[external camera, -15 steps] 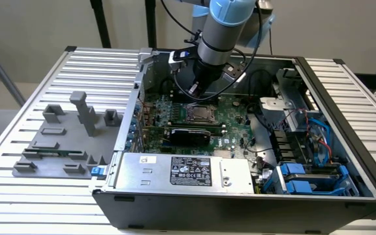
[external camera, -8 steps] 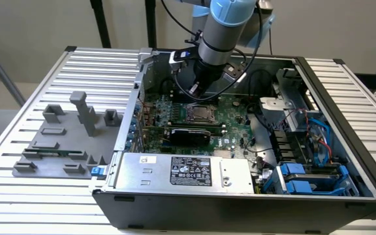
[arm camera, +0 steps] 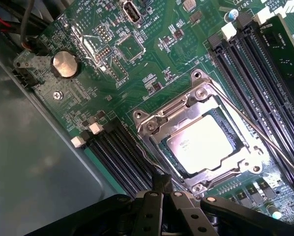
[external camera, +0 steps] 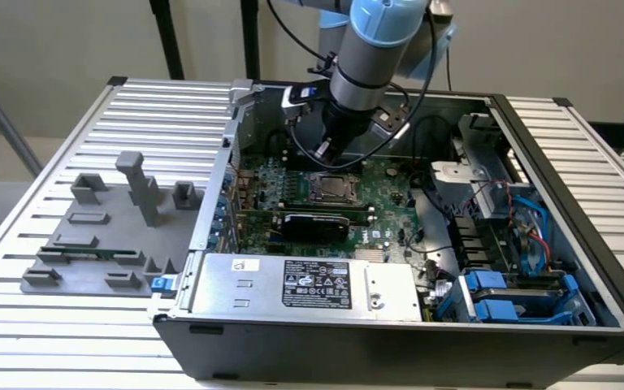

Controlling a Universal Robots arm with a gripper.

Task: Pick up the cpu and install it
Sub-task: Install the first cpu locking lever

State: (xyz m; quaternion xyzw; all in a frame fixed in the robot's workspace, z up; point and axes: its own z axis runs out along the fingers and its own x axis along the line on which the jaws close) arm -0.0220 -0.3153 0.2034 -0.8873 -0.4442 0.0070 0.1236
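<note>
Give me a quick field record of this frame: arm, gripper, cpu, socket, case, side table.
arm: reaching down into the open computer case, above the motherboard
gripper: shut, holding nothing that shows, poised just above the socket edge
cpu: lying flat inside the socket, silvery top facing up
socket frame: metal frame around the cpu, with a wire lever running along one side
memory slots: mostly empty, on both sides of the socket
coin battery: seated on the board
fixture blocks: grey, on the slatted table at the exterior view's left

The arm (external camera: 372,49) points steeply downward, its tool (arm camera: 162,189) closed and empty.
</note>
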